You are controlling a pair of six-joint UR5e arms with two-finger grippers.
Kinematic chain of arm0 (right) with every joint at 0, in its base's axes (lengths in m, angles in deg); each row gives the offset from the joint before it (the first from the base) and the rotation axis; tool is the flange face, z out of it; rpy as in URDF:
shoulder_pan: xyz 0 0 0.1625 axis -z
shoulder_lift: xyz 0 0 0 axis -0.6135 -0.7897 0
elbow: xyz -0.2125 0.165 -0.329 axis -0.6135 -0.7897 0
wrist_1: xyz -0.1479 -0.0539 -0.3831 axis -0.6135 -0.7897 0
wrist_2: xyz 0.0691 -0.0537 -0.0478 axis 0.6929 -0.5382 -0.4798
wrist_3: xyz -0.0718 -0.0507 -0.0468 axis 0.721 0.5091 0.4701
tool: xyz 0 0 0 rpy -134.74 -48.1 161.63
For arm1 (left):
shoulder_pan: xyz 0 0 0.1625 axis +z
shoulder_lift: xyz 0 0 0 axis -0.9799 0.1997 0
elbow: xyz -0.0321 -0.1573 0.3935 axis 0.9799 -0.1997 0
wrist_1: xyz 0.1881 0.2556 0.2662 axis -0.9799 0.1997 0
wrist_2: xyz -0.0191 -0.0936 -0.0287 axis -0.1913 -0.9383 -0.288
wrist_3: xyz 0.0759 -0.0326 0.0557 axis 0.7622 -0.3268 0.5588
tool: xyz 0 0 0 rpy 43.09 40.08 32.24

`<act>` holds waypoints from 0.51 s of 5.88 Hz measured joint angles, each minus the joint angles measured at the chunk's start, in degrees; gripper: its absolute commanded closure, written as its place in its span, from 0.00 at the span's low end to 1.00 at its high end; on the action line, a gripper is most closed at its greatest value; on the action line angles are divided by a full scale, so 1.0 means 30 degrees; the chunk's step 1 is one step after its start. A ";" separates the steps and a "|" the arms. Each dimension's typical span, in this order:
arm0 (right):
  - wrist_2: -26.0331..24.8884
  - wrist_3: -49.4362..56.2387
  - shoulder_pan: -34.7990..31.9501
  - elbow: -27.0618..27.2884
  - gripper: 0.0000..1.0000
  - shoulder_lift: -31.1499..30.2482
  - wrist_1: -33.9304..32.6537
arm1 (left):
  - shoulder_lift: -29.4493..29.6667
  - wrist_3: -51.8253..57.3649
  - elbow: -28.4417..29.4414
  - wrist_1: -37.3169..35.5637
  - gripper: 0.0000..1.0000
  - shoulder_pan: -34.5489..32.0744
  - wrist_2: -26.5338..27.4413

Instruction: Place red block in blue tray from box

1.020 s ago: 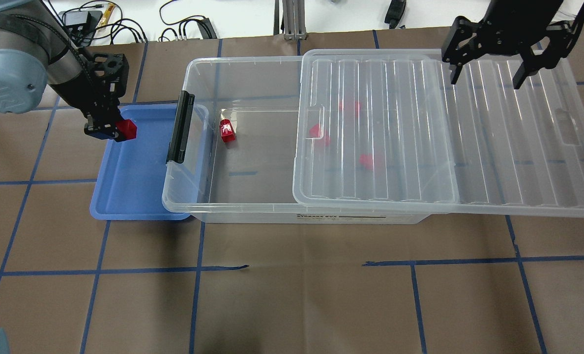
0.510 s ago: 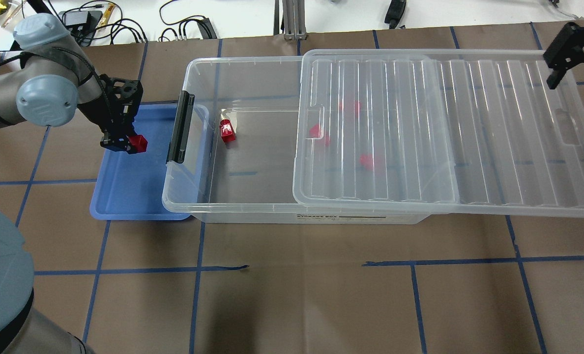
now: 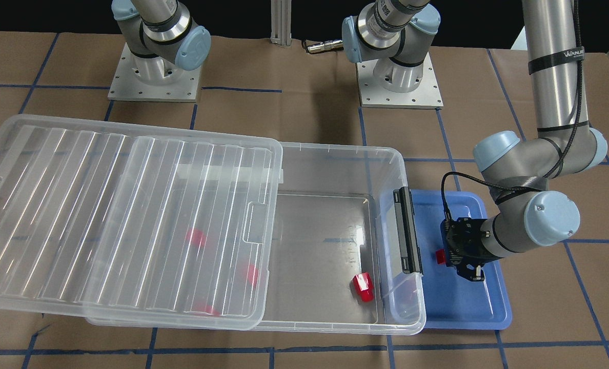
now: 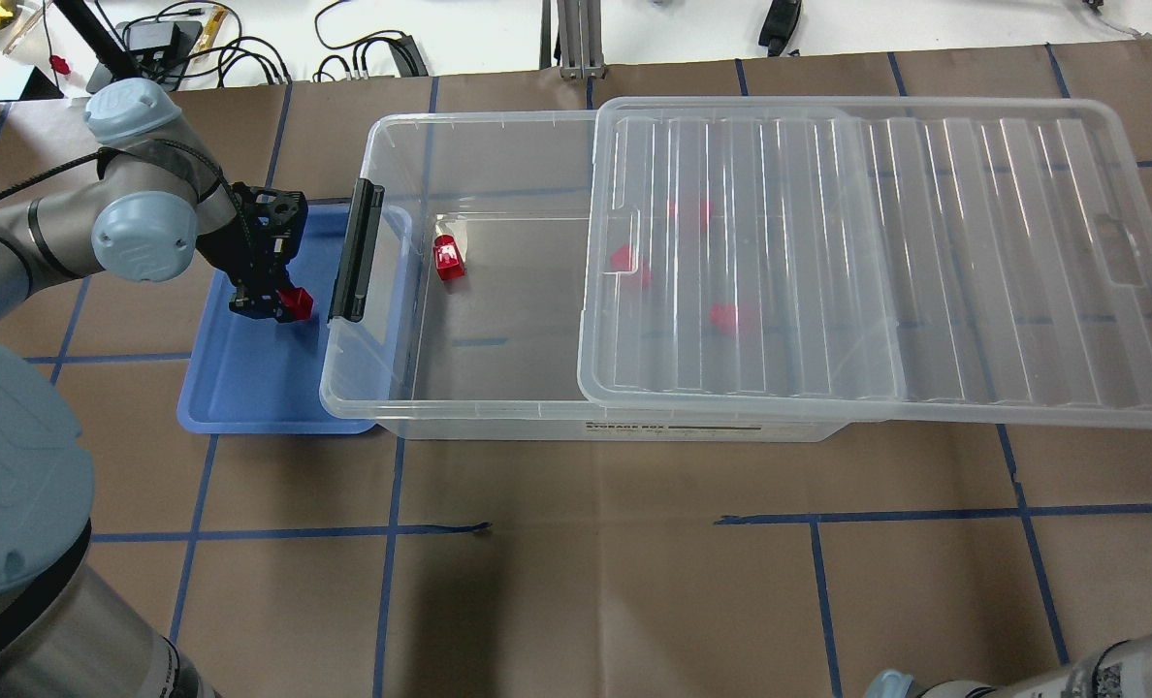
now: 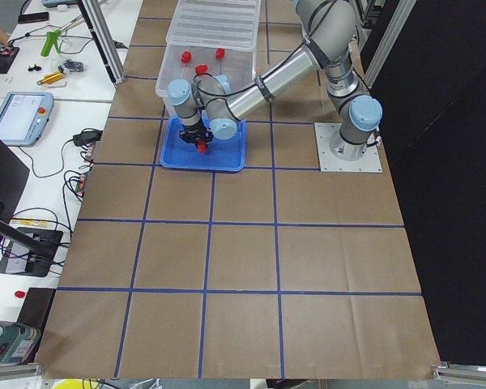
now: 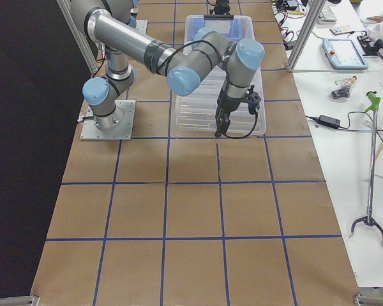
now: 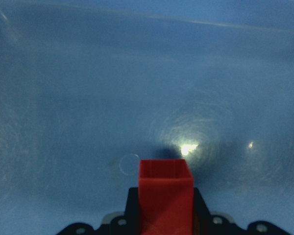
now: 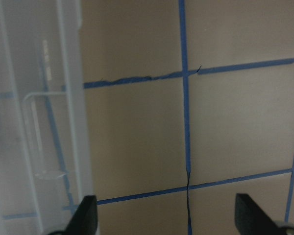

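My left gripper (image 4: 268, 302) is shut on a small red block (image 4: 297, 303) and holds it just above the floor of the blue tray (image 4: 246, 388), near the box's black latch (image 4: 358, 250). The left wrist view shows the block (image 7: 165, 193) between the jaws over the tray floor (image 7: 88, 98). In the front-facing view the block (image 3: 440, 256) sticks out from the gripper (image 3: 463, 264). My right gripper (image 8: 169, 215) is open and empty, over bare table beside the lid's edge (image 8: 68, 122). The clear box (image 4: 498, 419) stands with its lid (image 4: 877, 262) slid partly off.
A red block with a pale face (image 4: 449, 259) lies in the open part of the box. Three more red blocks (image 4: 728, 318) show blurred under the lid. The tray's right edge is tucked under the box's rim. Cables lie beyond the table's far edge.
My left gripper has moved with the red block along the tray toward the box and lower. My right gripper has moved off the lid and out of the overhead view.
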 measured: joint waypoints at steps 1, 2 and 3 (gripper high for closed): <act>-0.0135 0.0184 0.0450 0.0754 0.00 0.0586 -0.1180 | -0.0074 -0.0079 0.0067 0.0052 0.02 -0.0023 0.0010; -0.0108 -0.0221 0.0583 0.1811 0.00 0.0713 -0.1927 | -0.0464 -0.0468 0.0307 0.0615 0.02 -0.0145 0.0023; 0.0019 -0.0890 0.0618 0.2744 0.00 0.0641 -0.2665 | -0.1463 -0.1415 0.0592 0.1822 0.02 -0.0455 0.0029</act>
